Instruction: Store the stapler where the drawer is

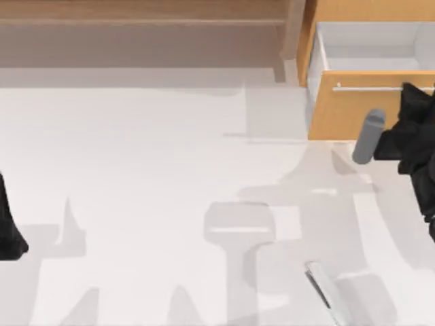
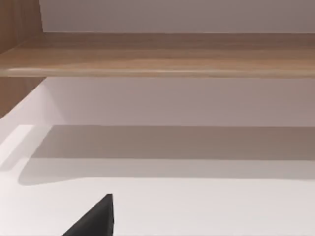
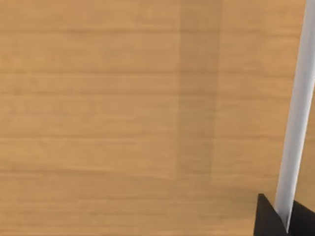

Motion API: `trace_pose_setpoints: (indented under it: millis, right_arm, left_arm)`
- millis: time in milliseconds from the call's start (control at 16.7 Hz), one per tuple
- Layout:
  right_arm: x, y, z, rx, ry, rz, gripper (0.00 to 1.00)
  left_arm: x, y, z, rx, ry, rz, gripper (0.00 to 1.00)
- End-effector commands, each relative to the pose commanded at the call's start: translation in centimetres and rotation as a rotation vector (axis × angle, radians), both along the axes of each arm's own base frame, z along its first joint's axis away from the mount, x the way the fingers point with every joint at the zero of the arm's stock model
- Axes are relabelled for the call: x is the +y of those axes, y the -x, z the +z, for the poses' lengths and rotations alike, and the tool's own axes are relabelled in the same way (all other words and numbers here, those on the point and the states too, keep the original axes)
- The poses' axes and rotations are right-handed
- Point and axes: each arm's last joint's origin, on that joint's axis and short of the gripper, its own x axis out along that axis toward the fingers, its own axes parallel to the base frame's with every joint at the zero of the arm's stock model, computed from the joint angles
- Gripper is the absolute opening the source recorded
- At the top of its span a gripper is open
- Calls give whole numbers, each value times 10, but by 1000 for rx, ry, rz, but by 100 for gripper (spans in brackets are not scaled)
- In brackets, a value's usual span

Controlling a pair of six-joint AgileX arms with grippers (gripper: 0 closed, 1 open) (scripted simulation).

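While drawer (image 1: 367,68) stands open, grey cylinder (image 1: 368,136) before it, stapler (image 1: 326,288) near.

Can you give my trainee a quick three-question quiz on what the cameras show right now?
1. True or false: the drawer is pulled open, its white inside showing.
2. Where does the stapler lie? A) inside the drawer; B) on the table near the top view's bottom edge, right of centre; C) on the shelf.
3. Fill in: the right gripper is at the drawer's silver ______.

Key
1. True.
2. B. It lies apart from both grippers; the left gripper is at the table's left edge.
3. Handle. The right wrist view shows the bar close against the wooden front.
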Motion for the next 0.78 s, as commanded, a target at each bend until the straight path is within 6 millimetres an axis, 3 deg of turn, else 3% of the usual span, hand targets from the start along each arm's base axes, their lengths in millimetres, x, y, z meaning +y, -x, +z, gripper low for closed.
trace_pose_setpoints:
  millis: [480,780]
  right_arm:
    - [0,11,1,-6,3,1,0]
    - [1,49,0,-4,1,-2,0]
  left_arm:
    - [0,0,0,0,0,0,100]
    - [0,0,0,0,0,0,100]
